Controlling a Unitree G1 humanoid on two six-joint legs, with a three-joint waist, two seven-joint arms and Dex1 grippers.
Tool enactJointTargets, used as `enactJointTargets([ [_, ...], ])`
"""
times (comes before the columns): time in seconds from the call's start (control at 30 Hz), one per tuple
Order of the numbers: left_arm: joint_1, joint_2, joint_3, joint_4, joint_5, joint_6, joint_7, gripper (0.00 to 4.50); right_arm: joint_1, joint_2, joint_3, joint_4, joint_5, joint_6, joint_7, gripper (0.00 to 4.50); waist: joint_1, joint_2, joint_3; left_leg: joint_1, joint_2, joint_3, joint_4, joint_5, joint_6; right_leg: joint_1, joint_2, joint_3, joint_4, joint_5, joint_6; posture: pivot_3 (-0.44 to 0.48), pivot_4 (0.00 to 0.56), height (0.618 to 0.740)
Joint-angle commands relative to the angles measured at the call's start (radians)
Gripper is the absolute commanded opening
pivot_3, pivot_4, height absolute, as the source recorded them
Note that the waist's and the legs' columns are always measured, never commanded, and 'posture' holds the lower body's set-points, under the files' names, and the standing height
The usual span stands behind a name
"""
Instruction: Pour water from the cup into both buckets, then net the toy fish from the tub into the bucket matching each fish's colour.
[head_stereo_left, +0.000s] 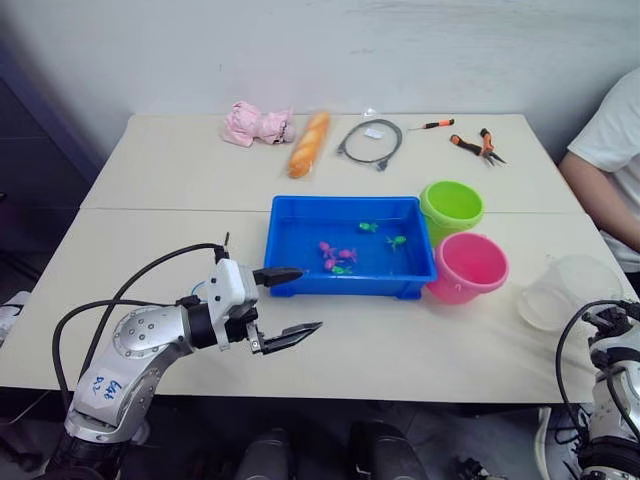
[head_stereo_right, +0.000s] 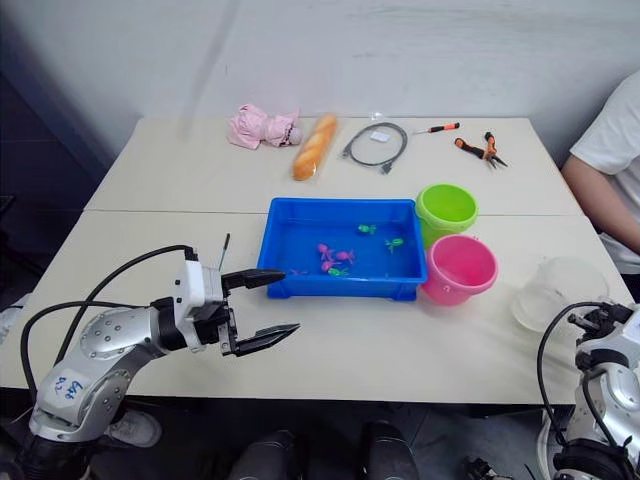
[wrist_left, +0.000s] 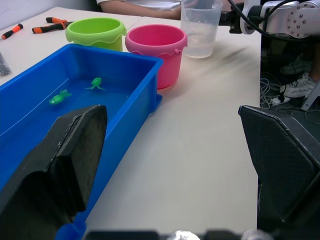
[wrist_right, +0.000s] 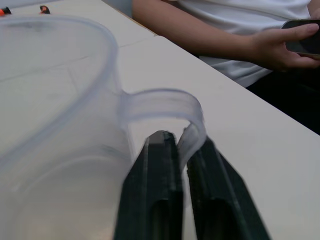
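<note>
In the head view, a pale table (head_stereo_left: 150, 250) fills the frame, and at its centre we see the blue tub (head_stereo_left: 290, 225) with tiny pink and green toy fish (head_stereo_left: 338, 256) inside. Touching the tub's right side are the green bucket (head_stereo_left: 452, 205), farther up the frame, and the pink bucket (head_stereo_left: 467, 266) just below it. At the right edge stands the clear cup (head_stereo_left: 565, 290), with our right gripper (wrist_right: 183, 165) beside it. At lower left, our left gripper (head_stereo_left: 285, 305) hovers with its two black fingers spread wide, just left of the tub. Along the top lie a pink cloth (head_stereo_left: 256, 124), a bread loaf (head_stereo_left: 309, 144), a grey cable (head_stereo_left: 370, 140) and orange-handled tools (head_stereo_left: 476, 145); a person's arm (head_stereo_left: 600, 195) enters at right. In the left wrist view, we look between the spread fingers at tub, buckets and cup. In the right wrist view, our fingers are pinching the cup's clear handle; a person's hand (wrist_right: 272, 47) holds a phone (wrist_right: 302, 44) at upper right.
</note>
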Motion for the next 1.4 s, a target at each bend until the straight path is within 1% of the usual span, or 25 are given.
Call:
enactJointTargets([
  [0.03,-0.011,0.010,0.023,-0.003,0.001,-0.021,-0.007,4.50,0.010,-0.017,-0.023,-0.018,0.017,-0.018,0.000,0.06,0.000,0.000,0.000,0.000,0.000,0.000,0.000,0.000,0.000,0.000,0.000,0.000,0.000,0.000,0.000,0.000,0.150,0.738],
  [0.13,-0.012,0.010,0.022,0.002,-0.005,-0.019,-0.016,4.50,0.027,-0.034,-0.015,-0.036,-0.012,-0.044,-0.005,0.06,0.000,0.000,0.000,0.000,0.000,0.000,0.000,0.000,0.000,0.000,0.000,0.000,0.000,0.000,0.000,0.000,0.150,0.738],
  [0.2,-0.028,-0.015,0.030,0.017,0.012,-0.052,0.007,4.50,0.056,-0.044,0.008,-0.093,-0.047,-0.066,0.003,0.06,0.002,0.000,0.000,0.000,0.000,0.000,0.000,0.000,0.000,0.000,0.000,0.000,0.000,0.000,0.000,0.000,0.150,0.738],
  [0.33,-0.049,-0.035,0.035,0.033,-0.014,-0.043,0.010,4.50,0.096,-0.049,0.007,-0.226,-0.068,-0.062,-0.022,0.06,0.002,0.001,0.000,-0.001,0.000,0.000,0.000,0.000,0.000,0.000,0.000,0.000,-0.001,0.000,0.000,0.000,0.150,0.738],
  [0.47,-0.050,-0.041,0.024,0.047,-0.013,-0.046,-0.006,4.50,0.135,-0.101,0.007,-0.411,-0.112,0.002,-0.045,0.06,-0.003,0.005,0.003,-0.001,0.000,0.000,-0.001,0.000,0.000,-0.001,0.000,0.000,-0.001,0.000,0.001,0.000,0.150,0.738],
  [0.57,-0.055,-0.057,0.013,0.057,-0.015,-0.045,-0.009,4.50,0.138,-0.126,0.008,-0.478,-0.123,0.059,-0.065,0.06,-0.001,0.005,0.004,-0.001,0.000,0.001,-0.001,0.000,-0.001,-0.001,0.000,0.001,0.000,0.000,0.001,0.000,0.150,0.738],
  [0.7,-0.076,-0.079,-0.009,0.077,-0.005,-0.051,-0.017,4.50,0.139,-0.167,0.040,-0.554,-0.178,0.114,-0.067,0.06,0.003,0.005,0.004,-0.001,0.000,0.001,-0.001,0.001,-0.001,-0.001,0.000,0.001,0.000,0.000,0.001,0.000,0.150,0.738],
  [0.83,-0.114,-0.107,-0.020,0.124,0.025,-0.096,-0.014,4.50,0.137,-0.212,0.094,-0.648,-0.271,0.165,-0.072,0.06,0.005,0.004,0.004,-0.002,0.000,0.001,-0.001,0.001,-0.001,-0.002,0.000,0.001,-0.001,0.000,0.001,0.000,0.150,0.738],
  [1.07,-0.121,-0.129,-0.040,0.152,0.048,-0.127,-0.017,4.50,0.133,-0.241,0.120,-0.703,-0.373,0.190,-0.072,0.06,0.005,0.003,0.005,-0.002,0.000,0.001,-0.001,0.001,-0.001,-0.002,0.000,0.000,-0.002,0.001,0.002,0.000,0.150,0.738],
  [1.4,-0.109,-0.134,-0.050,0.156,0.056,-0.145,-0.017,4.50,0.131,-0.264,0.187,-0.714,-0.534,0.125,-0.068,0.06,0.002,0.003,0.005,-0.002,0.000,0.001,-0.001,0.001,-0.001,-0.002,0.001,0.000,-0.002,0.001,0.002,0.000,0.150,0.738],
])
